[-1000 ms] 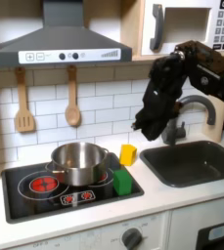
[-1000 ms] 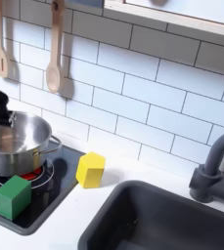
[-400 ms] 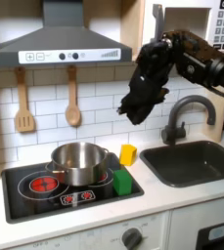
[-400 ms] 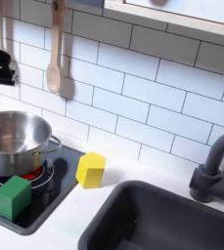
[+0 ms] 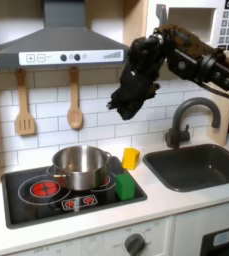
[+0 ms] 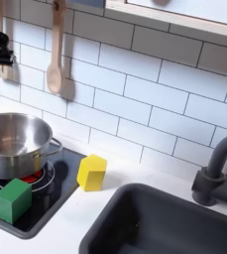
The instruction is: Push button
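Gripper [image 5: 117,103], jaw state impossible to tell, hangs high above the pot [image 5: 81,165], apparently raised toward the hood buttons [image 5: 70,57] it must press.

A white toy kitchen counter [image 5: 176,205] spans the lower frame in both exterior views. On it lie a black stovetop [image 5: 26,203] at lower left, a yellow block [image 5: 131,158] at centre, and a dark sink [image 5: 201,166] at right.
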{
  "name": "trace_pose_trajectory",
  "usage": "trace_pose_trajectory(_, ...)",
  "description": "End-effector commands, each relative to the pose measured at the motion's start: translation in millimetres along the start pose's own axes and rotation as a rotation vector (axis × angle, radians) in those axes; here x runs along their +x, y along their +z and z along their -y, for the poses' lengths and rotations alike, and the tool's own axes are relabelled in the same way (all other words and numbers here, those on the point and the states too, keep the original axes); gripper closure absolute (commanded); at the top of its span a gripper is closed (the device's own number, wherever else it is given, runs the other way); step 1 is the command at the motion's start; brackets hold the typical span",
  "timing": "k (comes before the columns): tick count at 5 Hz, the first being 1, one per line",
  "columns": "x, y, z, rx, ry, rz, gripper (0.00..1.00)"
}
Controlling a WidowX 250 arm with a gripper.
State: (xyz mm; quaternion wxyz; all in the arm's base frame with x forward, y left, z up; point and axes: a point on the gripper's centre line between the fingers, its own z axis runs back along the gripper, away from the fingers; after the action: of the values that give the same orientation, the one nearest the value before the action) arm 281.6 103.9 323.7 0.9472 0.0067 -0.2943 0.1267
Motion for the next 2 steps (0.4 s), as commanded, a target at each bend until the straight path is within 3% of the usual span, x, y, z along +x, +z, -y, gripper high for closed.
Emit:
trace_pose_trajectory(1, 26, 1.3, -9.1, 0.005, 0.017, 0.039, 1.0)
trace_pose_trajectory(2, 41, 4.7, -13.6, 0.004, 0.027, 0.073, 1.0)
